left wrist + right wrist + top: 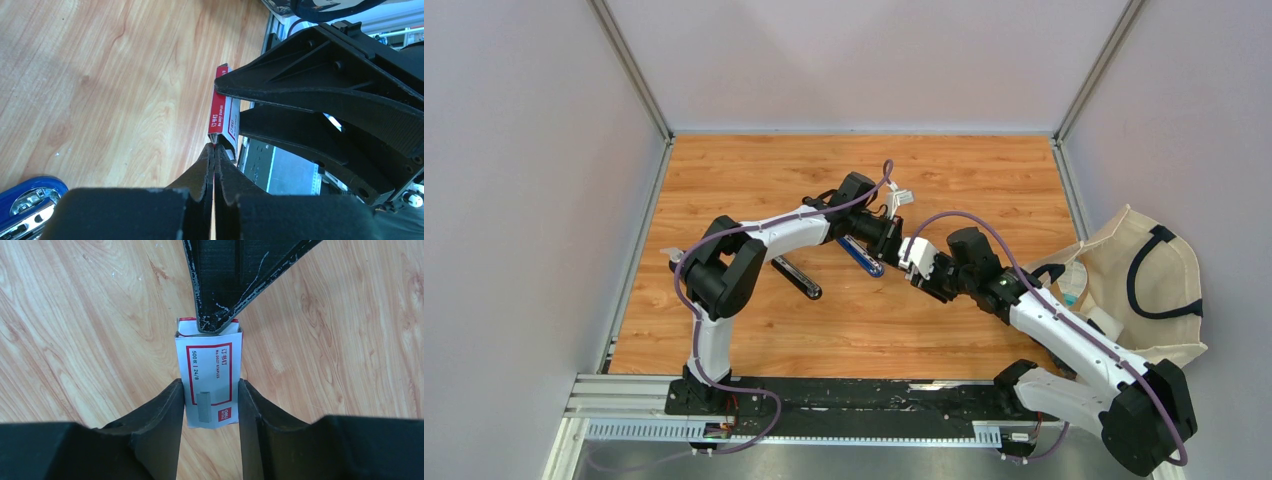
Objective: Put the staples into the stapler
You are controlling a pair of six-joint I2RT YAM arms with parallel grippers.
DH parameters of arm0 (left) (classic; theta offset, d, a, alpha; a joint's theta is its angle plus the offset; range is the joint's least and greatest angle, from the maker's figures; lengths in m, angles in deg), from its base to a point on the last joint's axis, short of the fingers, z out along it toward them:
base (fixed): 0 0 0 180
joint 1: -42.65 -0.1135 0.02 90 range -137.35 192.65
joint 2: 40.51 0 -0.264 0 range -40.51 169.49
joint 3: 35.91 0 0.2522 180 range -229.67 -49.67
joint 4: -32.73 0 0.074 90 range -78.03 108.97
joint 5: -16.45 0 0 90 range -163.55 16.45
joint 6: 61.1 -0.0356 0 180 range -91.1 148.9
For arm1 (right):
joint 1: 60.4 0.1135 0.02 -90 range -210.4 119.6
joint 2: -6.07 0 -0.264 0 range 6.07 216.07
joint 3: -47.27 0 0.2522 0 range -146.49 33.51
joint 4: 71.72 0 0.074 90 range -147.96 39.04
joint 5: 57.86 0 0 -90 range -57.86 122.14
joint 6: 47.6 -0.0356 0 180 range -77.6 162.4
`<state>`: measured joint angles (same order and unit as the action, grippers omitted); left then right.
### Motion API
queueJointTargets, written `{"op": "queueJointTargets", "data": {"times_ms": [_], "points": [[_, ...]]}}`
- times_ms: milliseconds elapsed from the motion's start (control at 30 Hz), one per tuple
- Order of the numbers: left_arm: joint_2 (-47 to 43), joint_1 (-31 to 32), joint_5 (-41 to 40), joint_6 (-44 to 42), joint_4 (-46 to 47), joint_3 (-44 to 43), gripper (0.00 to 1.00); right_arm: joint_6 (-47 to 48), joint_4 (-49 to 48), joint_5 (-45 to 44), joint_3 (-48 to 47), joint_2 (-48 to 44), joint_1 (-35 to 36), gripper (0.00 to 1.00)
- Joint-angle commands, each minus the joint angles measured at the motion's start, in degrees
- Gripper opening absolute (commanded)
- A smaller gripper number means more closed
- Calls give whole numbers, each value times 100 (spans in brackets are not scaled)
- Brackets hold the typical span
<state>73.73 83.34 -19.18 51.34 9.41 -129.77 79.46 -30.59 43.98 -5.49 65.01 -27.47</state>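
Right fingers [160, 415] clamp staple box [210, 375]; closed left fingers [220, 290] touch its mouth.

Overhead rear view; opposed wrist close-ups

I'm seeing beige tote bag [1149, 290] with black handles lying at right side, partly off wooden tabletop [754, 170]. Black elongated item [797, 279] lying on wood left of centre; I'm not making out what.
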Motion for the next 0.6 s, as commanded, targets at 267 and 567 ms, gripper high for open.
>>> {"op": "queueJointTargets", "data": {"times_ms": [267, 567], "points": [[-208, -139, 127, 33, 174, -129, 0, 240, -162, -401, 86, -49, -41, 42], [-420, -491, 135, 15, 174, 11, 0, 328, -154, -524, 130, -84, -173, 42]]}}
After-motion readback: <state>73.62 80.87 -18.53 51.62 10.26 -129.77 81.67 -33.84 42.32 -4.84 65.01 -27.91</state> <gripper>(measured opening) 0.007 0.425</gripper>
